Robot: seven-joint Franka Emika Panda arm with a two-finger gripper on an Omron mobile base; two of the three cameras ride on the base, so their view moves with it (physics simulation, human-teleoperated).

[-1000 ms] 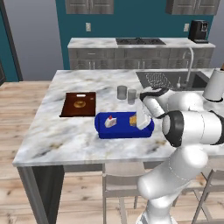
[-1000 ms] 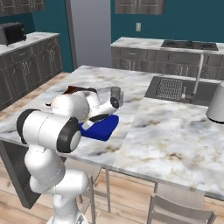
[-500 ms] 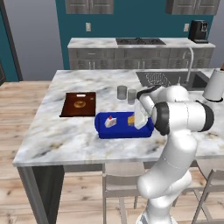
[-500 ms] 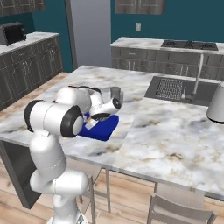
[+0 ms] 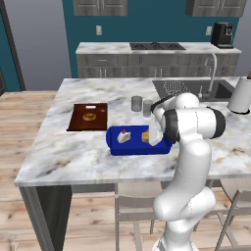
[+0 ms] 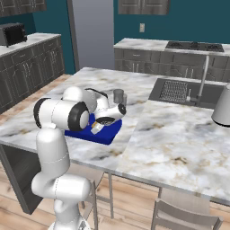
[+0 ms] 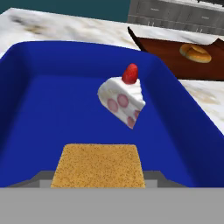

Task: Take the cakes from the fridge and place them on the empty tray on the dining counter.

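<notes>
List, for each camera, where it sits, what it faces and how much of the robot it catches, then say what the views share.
Left base view: behind the arm's left, facing the dining counter; arm at lower right.
Right base view: behind its right, same counter; arm at lower left.
Hand view: on the hand, looking into the tray at the white wedge and tan square.
Shared: blue tray with both cakes.

Round pastry point(image 7: 195, 52) on brown wooden board point(image 5: 88, 116).
</notes>
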